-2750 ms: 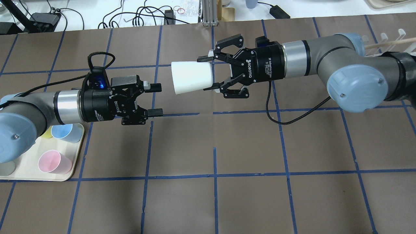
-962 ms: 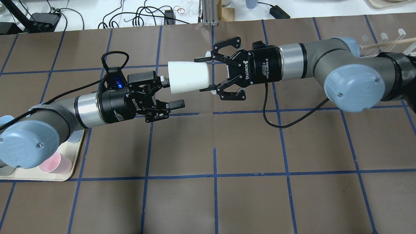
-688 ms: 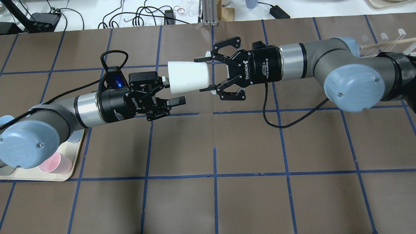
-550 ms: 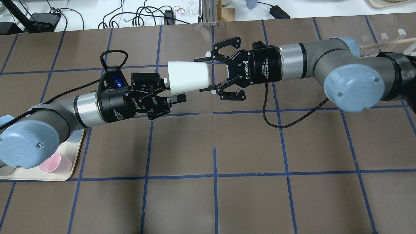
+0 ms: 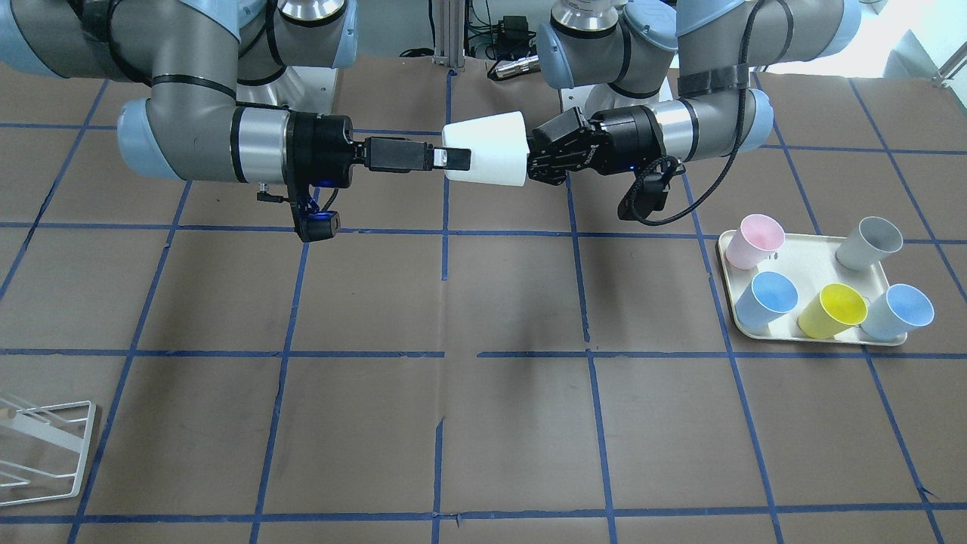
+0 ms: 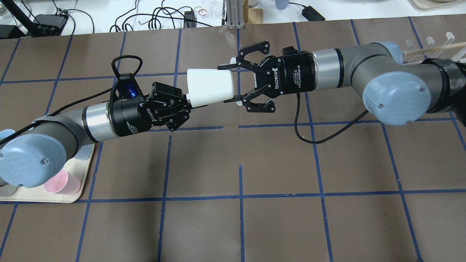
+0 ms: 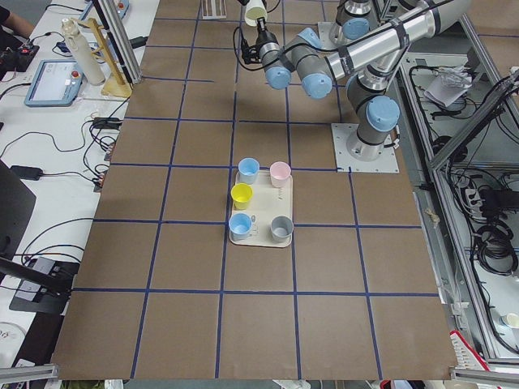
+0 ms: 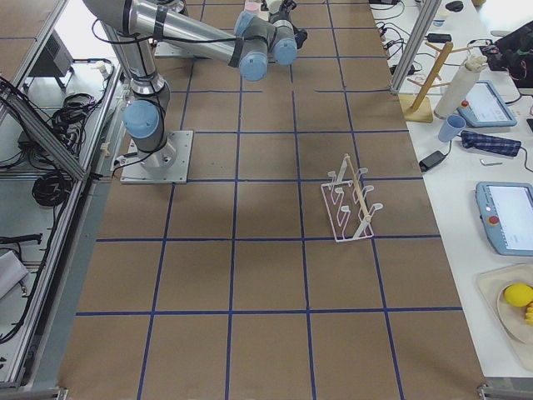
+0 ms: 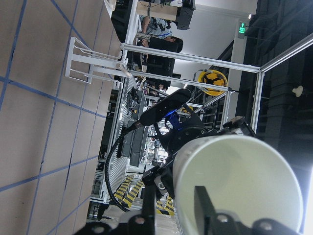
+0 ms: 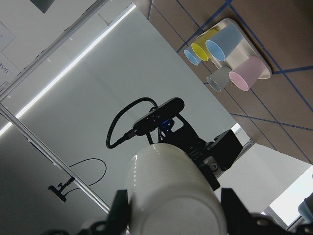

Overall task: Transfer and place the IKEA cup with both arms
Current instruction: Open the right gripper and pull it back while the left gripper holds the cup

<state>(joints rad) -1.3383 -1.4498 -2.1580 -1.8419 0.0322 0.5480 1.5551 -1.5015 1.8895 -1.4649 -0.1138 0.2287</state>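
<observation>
Over table [image 6: 276, 160]: IKEA cup [image 6: 207, 87] in L tool [image 6: 188, 99], R tool [image 6: 224, 84]

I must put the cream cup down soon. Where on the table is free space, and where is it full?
Free: the brown table in the middle, between the tray and the wire rack, below the held IKEA cup. Crowded: the tray, with five cups.

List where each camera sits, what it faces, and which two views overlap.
Front-facing: across the table, facing the robot; left gripper, right gripper, IKEA cup.
Overhead: behind the robot, looking down; left arm, right arm.
Exterior left: table's left end, looking along it; both arms, far.
Exterior right: table's right end; both arms, a rack.
Left wrist: faces the cup; own fingers.
Right wrist: faces the cup; own fingers.
Both wrist views share the cup.
</observation>
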